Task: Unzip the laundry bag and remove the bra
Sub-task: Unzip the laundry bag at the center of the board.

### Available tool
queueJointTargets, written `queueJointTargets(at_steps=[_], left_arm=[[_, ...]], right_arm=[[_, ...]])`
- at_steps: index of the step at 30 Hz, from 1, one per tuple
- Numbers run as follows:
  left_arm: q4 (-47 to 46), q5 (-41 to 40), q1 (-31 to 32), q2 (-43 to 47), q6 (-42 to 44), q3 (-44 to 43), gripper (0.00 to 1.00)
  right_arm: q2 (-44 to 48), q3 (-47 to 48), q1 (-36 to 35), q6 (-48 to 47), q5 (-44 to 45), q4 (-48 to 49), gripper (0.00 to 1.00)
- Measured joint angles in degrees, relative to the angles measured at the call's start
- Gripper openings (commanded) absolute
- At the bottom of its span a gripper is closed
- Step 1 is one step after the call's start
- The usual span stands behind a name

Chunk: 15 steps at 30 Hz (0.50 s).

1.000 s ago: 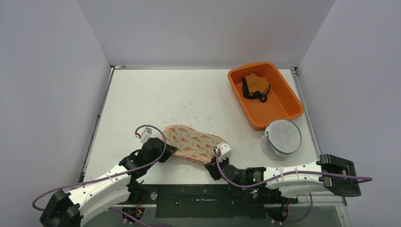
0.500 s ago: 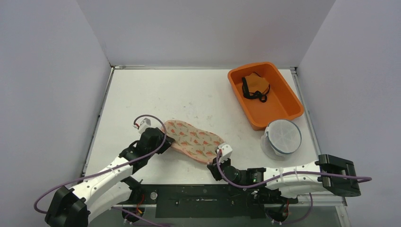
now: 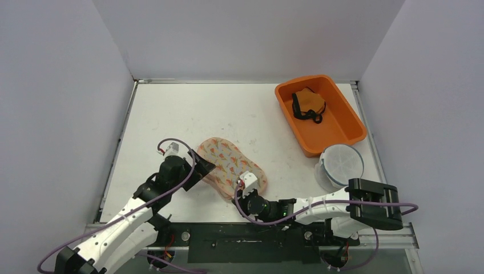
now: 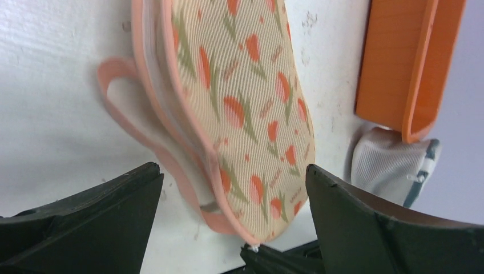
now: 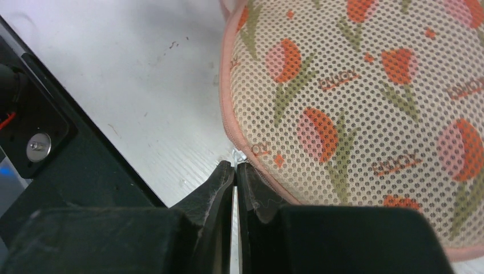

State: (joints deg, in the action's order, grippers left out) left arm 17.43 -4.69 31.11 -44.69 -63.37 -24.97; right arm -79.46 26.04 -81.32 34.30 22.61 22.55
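Since 0.5 s earlier, the laundry bag [image 3: 231,166] had swung round to lie more diagonally. Its near end had been drawn left along w/ the right gripper [image 3: 244,188], and the left gripper [image 3: 201,169] had edged toward the back.

Top view: tulip-print mesh bag on the white table [image 3: 171,114], near the front edge, between the two grippers.

Right wrist view: fingers pressed together, pinching the small zip pull [image 5: 240,153] at the bag's pink-trimmed edge.

Left wrist view: fingers spread wide, the bag's end lying between them. The pink trim of the bag's lower edge was in view.

Bra hidden; couldn't tell how far the zip was open.

Back right: orange bin [image 3: 339,123] holding an orange-and-black garment [image 3: 308,104], w/ a round white mesh pouch [image 3: 341,165] just in front.
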Motion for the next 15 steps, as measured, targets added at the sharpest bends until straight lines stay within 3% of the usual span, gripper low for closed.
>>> queueJointTargets(at_steps=[6,10,15], left_arm=[[1.44,4.09,3.93,10.99,-5.18,7.04,0.97],[0.33,4.39,9.14,9.18,-7.58,7.58,1.00],[-4.42,4.20,13.66,0.79,-9.62,7.58,0.75]], right_arm=[[-5.42,3.76,1.51,-2.03,-3.78,2.84,0.05],[-7.54,5.22,1.81,-2.64,-5.27,3.85,0.05],[-8.31,5.81,1.84,-2.99,-6.29,4.33,0.05]])
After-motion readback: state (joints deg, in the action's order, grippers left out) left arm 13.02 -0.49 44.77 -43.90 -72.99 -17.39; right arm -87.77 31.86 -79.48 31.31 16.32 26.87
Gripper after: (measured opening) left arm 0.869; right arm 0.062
